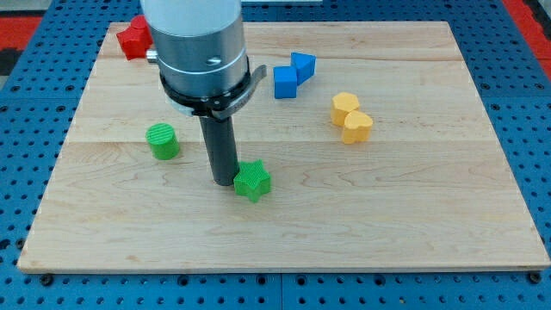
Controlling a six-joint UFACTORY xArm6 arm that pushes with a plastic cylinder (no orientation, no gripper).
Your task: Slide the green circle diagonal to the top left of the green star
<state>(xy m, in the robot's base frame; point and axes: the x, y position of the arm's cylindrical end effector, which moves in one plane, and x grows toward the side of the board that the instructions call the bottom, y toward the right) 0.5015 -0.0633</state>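
No readable text or labels anywhere

My tip (223, 181) stands just left of the green star (252, 181), I think touching it. Between my tip and the green circle (162, 141) the wooden board (413, 215) is free. The blue blocks (293, 75), yellow blocks (351, 117) and red block (133, 38) stand well apart.

Green circle (162, 141) upper-left of green star (252, 181)
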